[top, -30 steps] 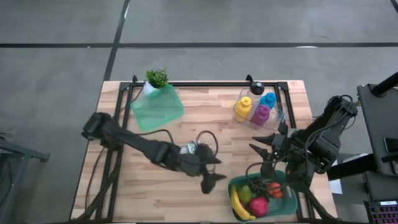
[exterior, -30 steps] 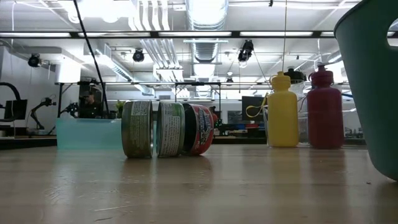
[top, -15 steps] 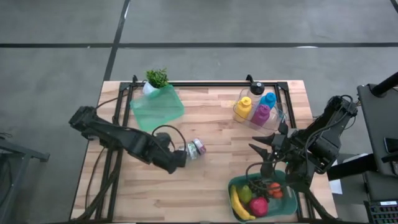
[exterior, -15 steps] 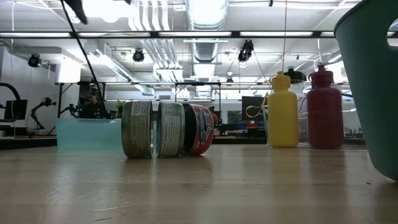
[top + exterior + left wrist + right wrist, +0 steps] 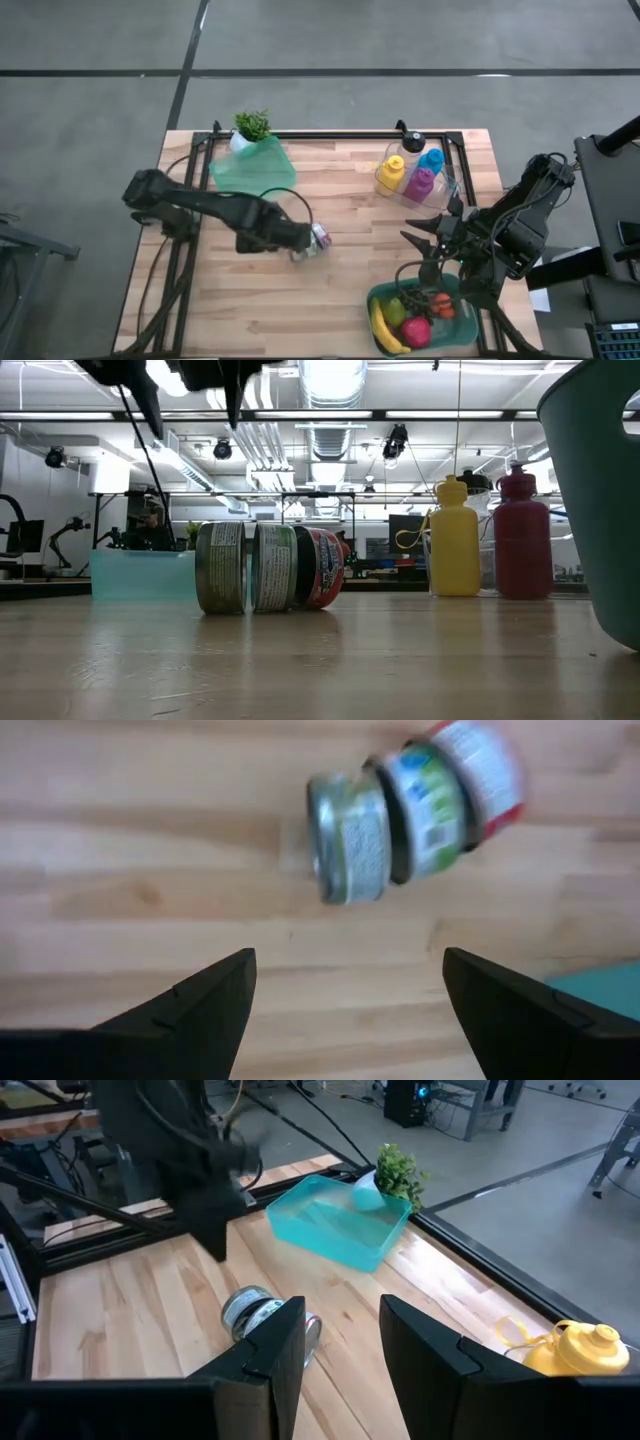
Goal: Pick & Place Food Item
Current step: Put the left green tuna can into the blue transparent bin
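Three food cans (image 5: 319,238) lie joined end to end on their curved sides on the wooden table: a grey one (image 5: 350,845), a green-labelled one (image 5: 430,810) and a red one (image 5: 322,567). My left gripper (image 5: 350,1010) hangs open above the table just left of the cans, pointing straight down, with nothing between its fingers; it also shows in the high view (image 5: 297,247) and at the top of the low view (image 5: 192,405). My right gripper (image 5: 342,1350) waits raised at the table's right side (image 5: 432,240), with a narrow gap between its fingers and nothing in it.
A dark green bin (image 5: 385,295) with a banana (image 5: 383,328), a red apple (image 5: 415,330) and other fruit stands at the near right. A pale green tray (image 5: 252,170) and a small plant (image 5: 253,125) are at the far left. Coloured bottles (image 5: 410,170) stand at the far right.
My left gripper has swung from the table's near middle toward the far and left, ending beside the cans. It has tipped from nearly level to pointing straight down and rolled about its own line. The cans have stayed where they were.
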`<state>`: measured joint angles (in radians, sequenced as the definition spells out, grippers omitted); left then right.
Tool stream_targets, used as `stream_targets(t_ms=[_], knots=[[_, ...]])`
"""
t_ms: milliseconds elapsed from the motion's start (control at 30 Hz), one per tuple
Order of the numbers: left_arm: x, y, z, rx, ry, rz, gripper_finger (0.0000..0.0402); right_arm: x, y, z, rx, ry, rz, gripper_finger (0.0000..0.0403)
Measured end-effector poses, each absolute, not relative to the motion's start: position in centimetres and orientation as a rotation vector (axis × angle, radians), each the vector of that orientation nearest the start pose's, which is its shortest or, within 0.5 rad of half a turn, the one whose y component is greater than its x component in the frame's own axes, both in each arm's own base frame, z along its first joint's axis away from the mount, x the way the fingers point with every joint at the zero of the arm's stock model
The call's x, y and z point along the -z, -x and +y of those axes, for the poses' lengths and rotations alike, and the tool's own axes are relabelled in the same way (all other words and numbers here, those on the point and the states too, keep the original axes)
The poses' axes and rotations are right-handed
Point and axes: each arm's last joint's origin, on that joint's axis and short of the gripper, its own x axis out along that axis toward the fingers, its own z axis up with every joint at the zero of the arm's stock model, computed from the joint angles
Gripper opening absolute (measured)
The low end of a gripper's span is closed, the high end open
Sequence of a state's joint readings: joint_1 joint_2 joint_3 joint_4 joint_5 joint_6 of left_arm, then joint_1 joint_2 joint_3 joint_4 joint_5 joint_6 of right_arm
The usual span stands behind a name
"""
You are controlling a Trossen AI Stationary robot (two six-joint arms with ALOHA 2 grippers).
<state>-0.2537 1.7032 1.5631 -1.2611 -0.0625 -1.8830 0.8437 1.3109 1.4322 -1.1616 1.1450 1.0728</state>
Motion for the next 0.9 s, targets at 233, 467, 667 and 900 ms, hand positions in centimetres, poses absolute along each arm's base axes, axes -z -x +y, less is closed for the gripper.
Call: stream_targets(t_ms=[233,467,667,900], knots=[[-26.3,-33.8,-6.0,-1.188,1.429,1.207,0.0325,-37.9,-17.2,15.3,0.509,-0.163,0.338,0.0125],[-25.9,-34.5,-4.8,-1.199,1.465,1.167,0.0325,-37.9,-17.2,15.3,0.509,-0.163,0.338,0.0125],[-25.1,-34.9,-4.6,-1.239,1.45,1.137,0.0325,-37.9,-17.2,15.3,0.509,-0.163,0.338,0.0125],[-24.0,-35.4,-4.7,-1.253,1.409,1.167,0.0325,-37.9,-17.2,15.3,0.509,-0.163,0.338,0.0125]])
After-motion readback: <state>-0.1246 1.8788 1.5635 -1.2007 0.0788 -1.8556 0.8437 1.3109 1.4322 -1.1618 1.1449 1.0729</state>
